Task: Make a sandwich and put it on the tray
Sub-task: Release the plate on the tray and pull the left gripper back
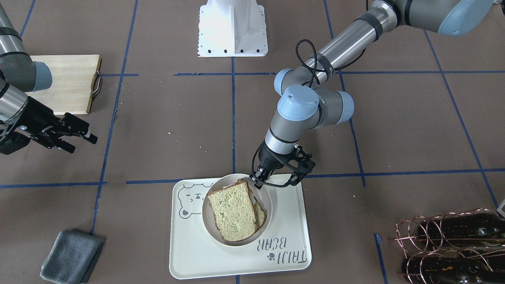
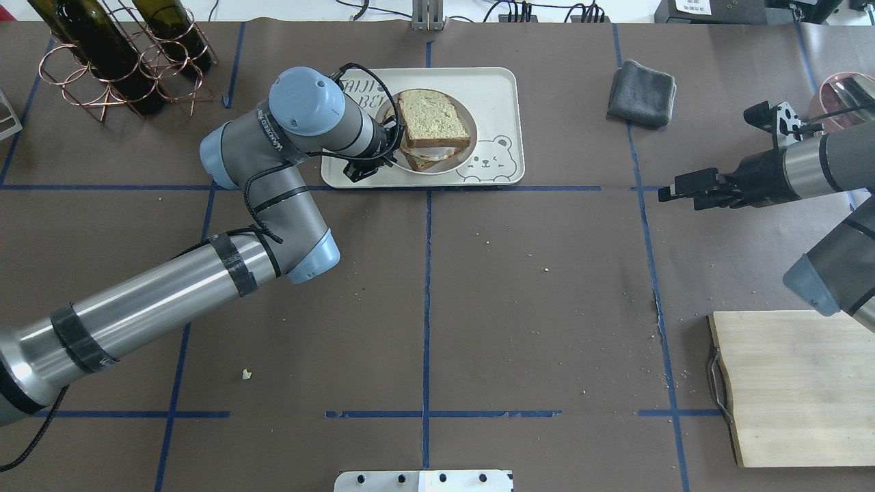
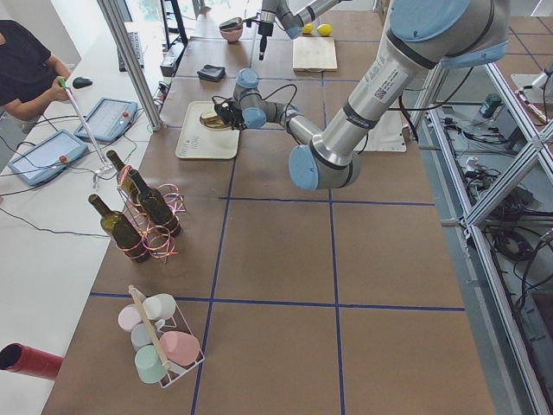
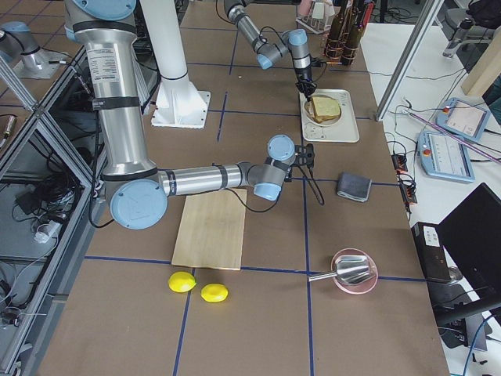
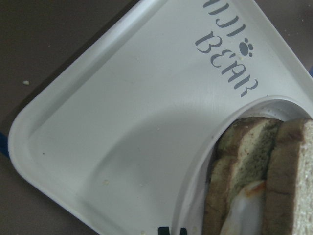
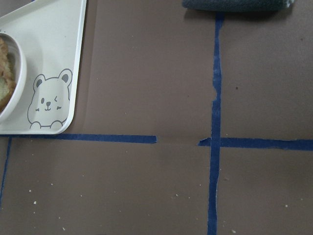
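The sandwich [image 1: 232, 215], two tan bread slices with a white egg [image 5: 239, 215] between them, lies in a small round white plate [image 1: 268, 202]. The plate stands on the white bear tray [image 1: 284, 221] at the table's far side [image 2: 492, 89]. My left gripper [image 1: 257, 181] is at the plate's rim, on the side by the lettering. Its fingertips [image 5: 164, 229] are closed on the rim [image 5: 195, 196]. My right gripper [image 1: 85, 142] hovers open and empty over bare table, well away from the tray [image 6: 54, 44].
A wooden board [image 2: 793, 383] with a metal handle lies near the right arm's base. A grey cloth [image 2: 642, 92] lies beside the tray. A copper rack with wine bottles [image 2: 116, 61] stands past the left arm. A pink bowl [image 2: 841, 96] is at the right edge.
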Tool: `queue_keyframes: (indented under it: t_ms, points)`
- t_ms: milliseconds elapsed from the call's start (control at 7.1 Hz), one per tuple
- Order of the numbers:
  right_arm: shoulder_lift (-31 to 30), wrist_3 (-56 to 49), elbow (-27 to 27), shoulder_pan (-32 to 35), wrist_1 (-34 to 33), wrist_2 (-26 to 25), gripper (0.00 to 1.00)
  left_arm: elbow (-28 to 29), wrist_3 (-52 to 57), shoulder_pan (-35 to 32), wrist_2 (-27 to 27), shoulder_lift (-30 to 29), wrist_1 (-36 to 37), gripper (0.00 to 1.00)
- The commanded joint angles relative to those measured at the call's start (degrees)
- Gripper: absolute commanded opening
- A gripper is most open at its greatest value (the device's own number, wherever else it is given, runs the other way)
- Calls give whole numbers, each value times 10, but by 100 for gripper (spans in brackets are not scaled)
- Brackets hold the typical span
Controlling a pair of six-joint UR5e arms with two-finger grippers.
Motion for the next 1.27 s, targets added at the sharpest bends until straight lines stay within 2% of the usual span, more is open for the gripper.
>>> queue_keyframes:
  t_ms: [0,141,282,423,563,704,845,986,1127]
  points:
    - [-2,1,1,-1,1,-1,100,22,21,0,-1,-6,-18,52]
    - [-1,0,4,0,0,0,100,19,66,-1,0,-6,-18,100]
    - [-2,1,3,2,-6,2,100,-15,76,-13,-1,13,-18,94]
    - [-5,-1,4,9,-25,0,100,-118,118,-13,-1,96,-16,93]
    - [-6,-35,3,13,-78,-1,100,-208,197,-15,-7,178,-13,90]
    - [-7,-128,5,34,-141,-1,100,-270,281,-25,-46,234,-8,90]
    - [-11,-210,5,70,-193,9,100,-325,373,-53,-74,301,-4,96]
    - [-14,-314,8,121,-261,33,100,-390,484,-87,-95,396,-2,99]
    - [-25,-423,37,178,-353,64,100,-428,610,-145,-116,481,-3,99]
